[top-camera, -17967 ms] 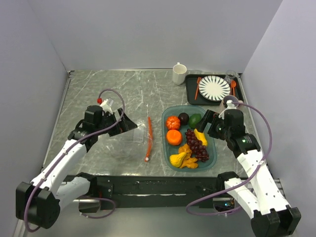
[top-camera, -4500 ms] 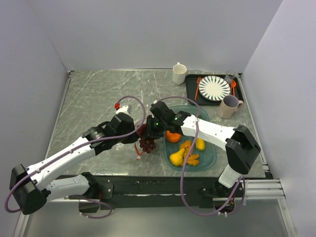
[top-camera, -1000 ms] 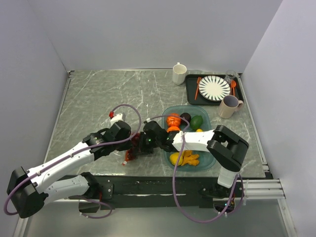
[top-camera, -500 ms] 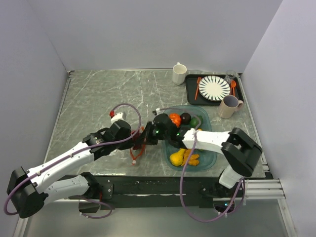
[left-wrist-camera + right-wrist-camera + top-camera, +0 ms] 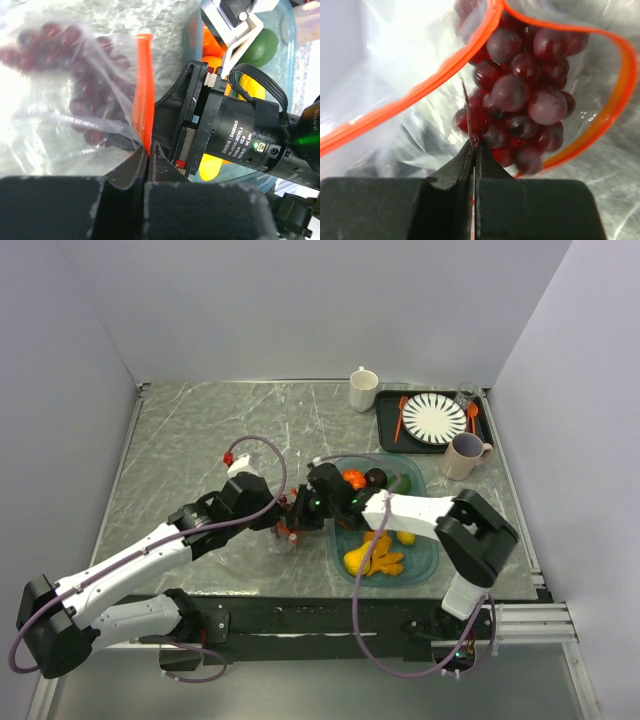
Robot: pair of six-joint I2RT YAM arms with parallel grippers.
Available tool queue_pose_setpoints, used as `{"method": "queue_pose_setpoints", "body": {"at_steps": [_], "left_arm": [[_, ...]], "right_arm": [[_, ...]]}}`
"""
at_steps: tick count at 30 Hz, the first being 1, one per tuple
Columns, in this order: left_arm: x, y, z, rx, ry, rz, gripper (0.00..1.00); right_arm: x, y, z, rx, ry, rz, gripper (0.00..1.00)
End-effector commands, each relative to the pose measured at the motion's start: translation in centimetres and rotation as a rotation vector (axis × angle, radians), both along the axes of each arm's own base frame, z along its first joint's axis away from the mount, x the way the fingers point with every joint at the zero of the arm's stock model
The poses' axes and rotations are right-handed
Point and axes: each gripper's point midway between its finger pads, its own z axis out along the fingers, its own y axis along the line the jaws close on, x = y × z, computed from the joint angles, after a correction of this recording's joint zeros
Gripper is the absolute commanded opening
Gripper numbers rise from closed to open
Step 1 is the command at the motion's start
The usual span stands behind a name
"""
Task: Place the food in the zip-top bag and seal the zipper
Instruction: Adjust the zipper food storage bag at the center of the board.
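While both arms are meeting just left of the teal tray (image 5: 425, 558), the zip-top bag (image 5: 60, 100) is hanging between them over the tabletop (image 5: 200, 440). The left arm (image 5: 150, 555) is coming in from the left and its jaws are squeezed together right on the near end of the zipper (image 5: 144, 90). From there the orange-red strip is running straight away from those jaws, so its long axis is pretty much in line with them.

The right arm (image 5: 420, 512) is reaching across from the tray side. Its jaws are closed too, and they look to be nipping the thin brown stem of the grape bunch, though that part is a bit hard to read. Seen from that wrist, the strip is looping wide open, and the grape bunch (image 5: 525, 100) is sitting inside, just beyond the jaw tips.

The orange (image 5: 352, 479), plum (image 5: 375, 478), green fruit (image 5: 398, 483) and yellow pieces (image 5: 372, 558) are waiting in the tray, right beside the right jaws. I'm guessing that arm, being the nearer one, is the one to let go and fetch the next piece while the left one is holding the mouth up, so sealing isn't happening yet
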Motion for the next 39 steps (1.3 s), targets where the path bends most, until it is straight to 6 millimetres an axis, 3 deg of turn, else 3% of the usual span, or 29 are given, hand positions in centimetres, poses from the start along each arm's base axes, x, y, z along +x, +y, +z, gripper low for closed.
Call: {"method": "queue_pose_setpoints", "body": {"at_steps": [1,2,7,10,14,18,28,39], "left_arm": [[0.4,0.4,1.6,-0.071,-0.055,0.049,0.01],[0.3,0.5,1.6,-0.068,-0.056,0.049,0.01],[-0.1,2.4,-0.4,0.015,-0.023,0.103,0.01],[-0.4,3.6,-1.4,0.042,-0.014,0.138,0.01],[-0.8,4.7,-2.1,0.062,-0.004,0.166,0.01],[-1.1,5.2,-2.5,0.073,-0.001,0.175,0.01],[-1.4,6.3,-2.7,0.104,-0.001,0.197,0.01],[-1.3,6.3,-2.4,0.102,-0.005,0.192,0.01]], "right_arm": [[-0.4,1.4,1.2,-0.014,-0.063,0.088,0.11],[-0.3,1.1,1.4,-0.023,-0.072,0.086,0.15],[0.4,-0.8,3.6,-0.066,-0.17,0.048,0.61],[0.9,-2.1,5.4,-0.096,-0.227,0.018,0.71],[1.6,-4.3,5.9,-0.188,-0.255,-0.053,0.73],[2.0,-5.0,5.0,-0.229,-0.225,-0.094,0.72],[3.3,-3.8,1.0,-0.323,-0.167,-0.093,0.55],[2.9,-2.9,-2.2,-0.352,-0.119,-0.051,0.51]]}}
